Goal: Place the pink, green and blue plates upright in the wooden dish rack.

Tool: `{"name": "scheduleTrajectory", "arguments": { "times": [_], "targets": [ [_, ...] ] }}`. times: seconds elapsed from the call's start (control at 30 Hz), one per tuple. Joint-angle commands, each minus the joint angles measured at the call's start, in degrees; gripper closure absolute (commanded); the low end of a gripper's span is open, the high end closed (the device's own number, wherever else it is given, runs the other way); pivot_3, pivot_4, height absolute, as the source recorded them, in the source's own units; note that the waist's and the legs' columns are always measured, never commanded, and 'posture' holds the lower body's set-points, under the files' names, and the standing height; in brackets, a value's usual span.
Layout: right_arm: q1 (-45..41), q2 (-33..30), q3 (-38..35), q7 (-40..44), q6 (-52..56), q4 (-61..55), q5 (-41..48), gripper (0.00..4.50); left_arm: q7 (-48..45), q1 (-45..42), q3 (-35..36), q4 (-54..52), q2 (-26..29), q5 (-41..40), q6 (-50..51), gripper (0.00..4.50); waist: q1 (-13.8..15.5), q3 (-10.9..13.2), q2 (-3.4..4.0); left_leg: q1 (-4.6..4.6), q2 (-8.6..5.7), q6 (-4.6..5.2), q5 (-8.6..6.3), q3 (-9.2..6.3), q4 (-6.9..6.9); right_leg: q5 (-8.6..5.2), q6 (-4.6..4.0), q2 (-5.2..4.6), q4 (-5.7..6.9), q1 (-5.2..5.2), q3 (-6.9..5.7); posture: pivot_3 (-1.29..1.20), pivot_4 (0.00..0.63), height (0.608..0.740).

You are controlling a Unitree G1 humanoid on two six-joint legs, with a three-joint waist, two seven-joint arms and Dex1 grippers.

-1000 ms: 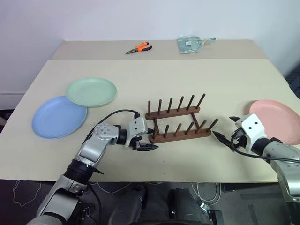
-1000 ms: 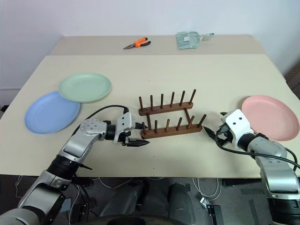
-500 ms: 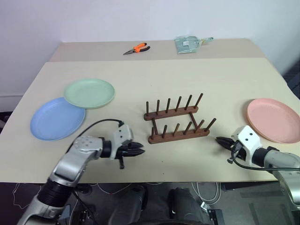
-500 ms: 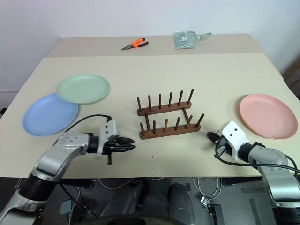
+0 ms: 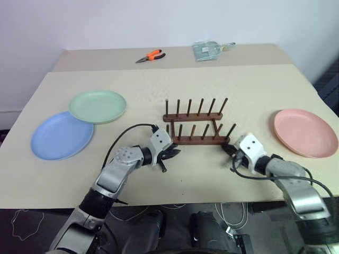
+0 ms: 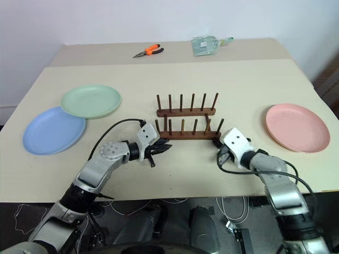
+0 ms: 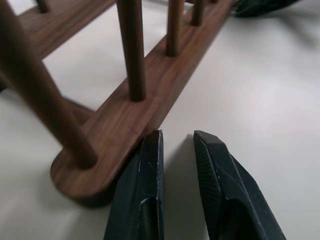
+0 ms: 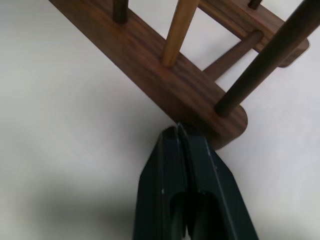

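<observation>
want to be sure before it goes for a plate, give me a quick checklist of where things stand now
1. Wooden dish rack slots free of plates: ok.
2. Blue plate free to lift: not ok, green plate overlaps its rim.
3. Pink plate lying alone, flat: ok.
4. Left hand holding nothing: ok, narrow gap, at the rack's near rail end.
5. Right hand open for a grasp: not ok, shut, tips at the rail's other end.

Both claws have closed in on the wooden dish rack [image 5: 195, 129]: left claw [image 5: 173, 153] now at its near-left end, right claw [image 5: 226, 149] against its near-right end, fingers pressed together. Rack now sits squarer on the counter [image 5: 175, 84]
</observation>
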Motion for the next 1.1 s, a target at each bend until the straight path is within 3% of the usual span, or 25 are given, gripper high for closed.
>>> {"name": "scheduleTrajectory", "arguments": {
  "times": [0.03, 0.27, 0.4, 0.53, 0.67, 0.9, 1.0, 1.1],
  "targets": [
    [-3.3, 0.8, -0.2, -2.5, -1.1, 1.8, -1.4, 4.50, 3.1, -0.2, 1.9, 5.3, 0.4, 2.6, -0.5, 3.51, 0.2, 0.0, 0.00, -0.01, 0.00, 0.00, 0.01, 0.00, 0.00, 0.02, 0.00, 0.00, 0.00, -0.02, 0.00, 0.00, 0.150, 0.729],
    [-3.1, -1.3, -1.3, -1.0, -1.1, 1.7, -1.1, 4.50, 4.3, -2.3, 2.4, 9.0, -0.7, 2.6, -2.6, 3.51, 0.1, 0.0, 0.00, -0.04, -0.02, 0.08, 0.06, 0.00, -0.02, 0.22, 0.06, 0.00, -0.01, -0.05, -0.01, 0.00, 0.150, 0.729],
    [0.2, -5.7, -6.6, 0.7, 0.0, -1.9, 0.8, 3.31, 3.1, -1.3, 2.8, 6.3, -0.2, 1.5, -2.4, 3.58, 0.1, 0.0, 0.02, -0.04, -0.02, 0.01, 0.01, 0.00, 0.01, 0.22, 0.07, 0.00, -0.02, -0.03, -0.01, 0.00, 0.150, 0.729],
    [2.9, -10.8, -12.7, -0.7, 0.6, -3.8, -1.1, 1.24, -0.3, 1.2, 3.4, 0.6, 0.4, -1.6, -2.0, 3.58, 0.0, 0.0, 0.05, -0.06, -0.01, 0.02, 0.01, 0.04, -0.07, 0.21, 0.09, 0.00, -0.01, -0.12, 0.01, 0.00, 0.150, 0.729],
    [6.4, -15.3, -14.5, -1.9, 2.2, -2.6, -4.8, 1.24, -3.4, 3.3, 3.6, -4.9, 0.1, -5.2, -0.7, 3.58, 0.3, 0.0, 0.03, -0.10, -0.01, 0.07, 0.04, 0.04, -0.18, 0.17, 0.13, -0.03, -0.04, -0.17, 0.01, 0.00, 0.150, 0.729],
    [2.3, -14.4, -11.0, -10.1, 5.6, 9.0, -11.3, 1.24, -5.7, 2.9, 3.7, -9.9, -1.2, -8.6, 2.1, 3.58, 0.1, 0.0, 0.01, -0.17, -0.03, 0.06, 0.00, 0.12, 0.00, 0.15, 0.08, -0.07, -0.06, -0.14, 0.01, 0.00, 0.150, 0.729],
    [1.1, -13.8, -10.4, -10.4, 5.9, 11.5, -11.0, 2.02, -5.7, 3.1, 3.5, -10.8, -1.1, -8.6, 2.5, 3.58, 0.2, 0.0, 0.00, -0.14, -0.02, 0.06, 0.00, 0.17, 0.02, 0.15, 0.08, -0.07, -0.05, -0.10, 0.05, 0.00, 0.150, 0.729],
    [-0.5, -13.3, -10.4, -11.1, 6.6, 12.5, -10.4, 3.61, -5.3, 3.5, 3.8, -11.6, -1.1, -8.7, 3.0, 3.58, 0.3, 0.1, -0.01, -0.15, -0.03, 0.17, 0.03, 0.17, 0.02, 0.15, 0.08, -0.07, -0.07, -0.10, 0.05, 0.00, 0.150, 0.729]
  ]
}}
